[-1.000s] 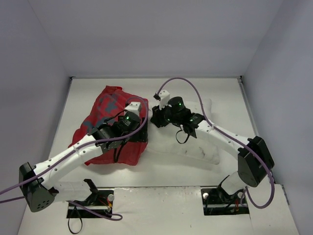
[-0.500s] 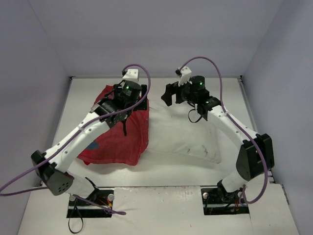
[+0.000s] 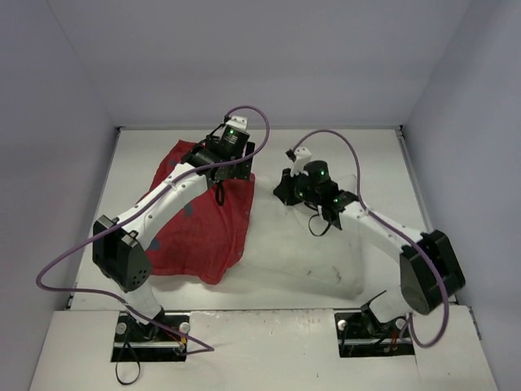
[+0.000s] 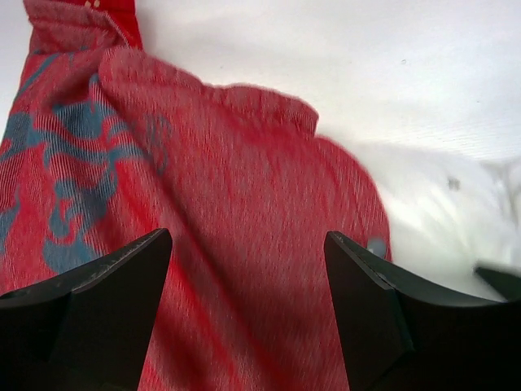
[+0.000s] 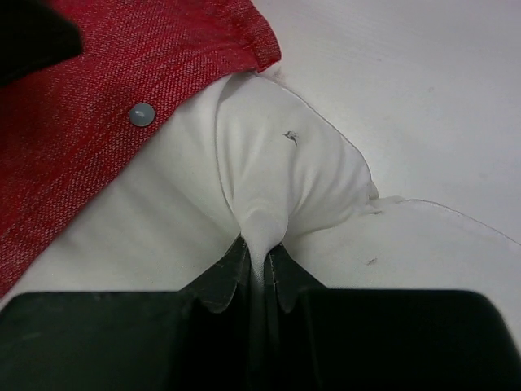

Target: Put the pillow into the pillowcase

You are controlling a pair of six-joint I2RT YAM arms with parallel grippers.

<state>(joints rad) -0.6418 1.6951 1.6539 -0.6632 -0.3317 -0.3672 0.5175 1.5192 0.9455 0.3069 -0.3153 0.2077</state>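
Observation:
The red pillowcase (image 3: 199,224) lies crumpled on the left half of the table, its dull side with bluish patches (image 4: 73,155) facing up. The white pillow (image 3: 313,252) lies to its right, its left part tucked under the red edge (image 5: 98,122). My left gripper (image 3: 221,173) hovers open over the pillowcase's back edge, both fingers (image 4: 122,277) spread wide above red cloth (image 4: 236,212) and nothing between them. My right gripper (image 5: 260,261) is shut on a pinched fold of the pillow (image 5: 285,171) near its back left corner (image 3: 283,194).
A grey snap button (image 5: 142,114) sits on the pillowcase's edge beside the pillow. The white table (image 3: 366,159) is walled by pale panels at the back and both sides. Purple cables loop above both wrists.
The right gripper came down from the back of the table and closed on the pillow's fabric. The left arm swung further toward the pillowcase's back right edge, still open.

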